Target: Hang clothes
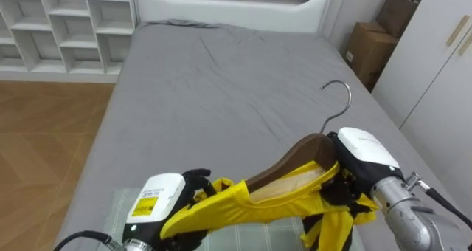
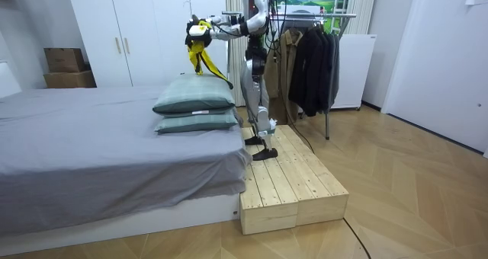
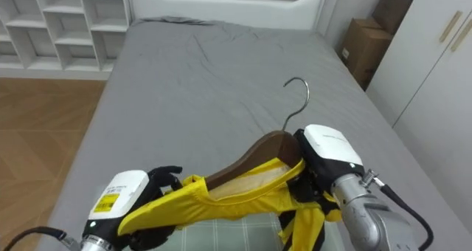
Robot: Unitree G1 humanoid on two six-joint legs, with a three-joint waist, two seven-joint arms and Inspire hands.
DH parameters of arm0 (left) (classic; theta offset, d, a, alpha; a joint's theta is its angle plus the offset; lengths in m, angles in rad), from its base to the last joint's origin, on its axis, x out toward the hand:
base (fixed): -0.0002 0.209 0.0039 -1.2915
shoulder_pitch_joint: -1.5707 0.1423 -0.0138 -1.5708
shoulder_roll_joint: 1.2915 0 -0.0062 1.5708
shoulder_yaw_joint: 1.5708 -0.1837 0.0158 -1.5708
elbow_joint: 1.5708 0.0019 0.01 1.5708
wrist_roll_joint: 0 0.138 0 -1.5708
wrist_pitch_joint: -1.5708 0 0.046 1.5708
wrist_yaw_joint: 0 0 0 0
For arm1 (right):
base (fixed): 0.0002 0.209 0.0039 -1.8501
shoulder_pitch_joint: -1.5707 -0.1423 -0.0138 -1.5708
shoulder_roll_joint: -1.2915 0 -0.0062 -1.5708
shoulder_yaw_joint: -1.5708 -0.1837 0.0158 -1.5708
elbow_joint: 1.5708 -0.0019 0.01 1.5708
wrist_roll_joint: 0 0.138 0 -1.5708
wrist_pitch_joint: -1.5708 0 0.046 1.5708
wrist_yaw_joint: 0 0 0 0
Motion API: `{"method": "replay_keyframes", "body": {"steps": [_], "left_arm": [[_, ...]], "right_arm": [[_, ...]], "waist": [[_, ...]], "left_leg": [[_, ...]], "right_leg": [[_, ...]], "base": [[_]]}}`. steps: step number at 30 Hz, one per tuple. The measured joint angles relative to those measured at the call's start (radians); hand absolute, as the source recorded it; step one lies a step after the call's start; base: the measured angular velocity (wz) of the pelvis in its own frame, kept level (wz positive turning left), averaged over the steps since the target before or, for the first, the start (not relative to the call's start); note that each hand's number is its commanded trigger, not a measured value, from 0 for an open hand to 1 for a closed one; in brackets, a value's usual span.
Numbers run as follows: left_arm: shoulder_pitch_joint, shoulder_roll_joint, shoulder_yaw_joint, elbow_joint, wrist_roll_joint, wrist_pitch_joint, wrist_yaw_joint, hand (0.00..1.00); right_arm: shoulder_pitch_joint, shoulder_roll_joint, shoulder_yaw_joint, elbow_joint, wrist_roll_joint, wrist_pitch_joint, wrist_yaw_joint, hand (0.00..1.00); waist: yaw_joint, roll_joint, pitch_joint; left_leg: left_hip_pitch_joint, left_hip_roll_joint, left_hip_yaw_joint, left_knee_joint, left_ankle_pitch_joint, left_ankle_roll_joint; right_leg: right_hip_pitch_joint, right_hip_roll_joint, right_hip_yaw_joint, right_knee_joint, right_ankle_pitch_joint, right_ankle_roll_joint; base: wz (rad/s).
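Grey bedding covered the bed (image 1: 221,81) ahead, with a white shelf unit (image 1: 66,22) at its far left and cardboard boxes (image 1: 372,48) at its far right. In the room view the robot stood on a wooden platform (image 2: 290,183) beside the bed, just behind two stacked pillows (image 2: 194,107), with a clothes rack (image 2: 313,57) of dark garments at its back.

Both arms were raised over the pillows and carried a wooden hanger (image 1: 295,159) between them, its metal hook (image 1: 341,96) pointing up.
- Left hand (image 1: 158,199): fingers curled onto the yellow garment (image 1: 243,207) at the hanger's left end.
- Right hand (image 1: 365,159): fingers closed round the hanger just below the hook.

The yellow garment was draped along the hanger – loose straps hung down under the right hand.
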Motion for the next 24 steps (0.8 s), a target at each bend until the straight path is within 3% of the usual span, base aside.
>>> {"method": "replay_keyframes", "body": {"steps": [9,15,17,19,24], "left_arm": [[0.014,-0.037,0.036,0.047,-0.064,0.000,-0.081,0.00],[0.018,-0.051,0.044,0.092,-0.073,0.000,-0.089,0.00],[0.017,-0.060,0.046,0.122,-0.080,0.000,-0.089,0.00],[0.022,-0.088,0.069,0.161,-0.080,0.000,-0.102,0.00],[0.020,-0.103,0.094,0.223,-0.119,-0.002,-0.138,0.00]], "right_arm": [[0.014,0.004,0.000,0.000,-0.003,-0.008,0.020,1.00],[0.026,0.013,0.000,0.000,-0.014,-0.008,0.023,1.00],[0.035,0.017,0.000,0.000,-0.024,-0.007,0.023,1.00],[0.044,0.031,0.000,0.000,-0.049,-0.007,0.025,1.00],[0.044,0.043,0.003,0.000,-0.068,-0.008,0.059,1.00]], "waist": [[0.001,0.000,-0.0012],[0.010,0.003,-0.0030],[0.017,0.006,-0.0045],[0.019,0.010,-0.0065],[0.027,0.013,-0.0074]], "left_leg": [[0.004,0.000,0.001,0.003,0.000,0.000],[0.008,0.000,0.005,0.002,0.000,0.000],[0.008,0.000,0.006,0.002,0.000,0.000],[0.008,0.000,0.006,0.002,0.000,0.000],[0.008,0.000,0.005,0.002,0.000,0.000]], "right_leg": [[0.003,-0.001,-0.001,0.004,0.000,0.000],[0.005,-0.001,0.006,0.004,0.000,0.000],[0.005,-0.001,0.006,0.003,0.000,0.000],[0.005,-0.001,0.006,0.003,0.000,0.000],[0.005,0.000,0.004,0.004,0.000,0.000]], "base": [[0.00],[-0.01],[-0.02],[0.00],[0.00]]}}
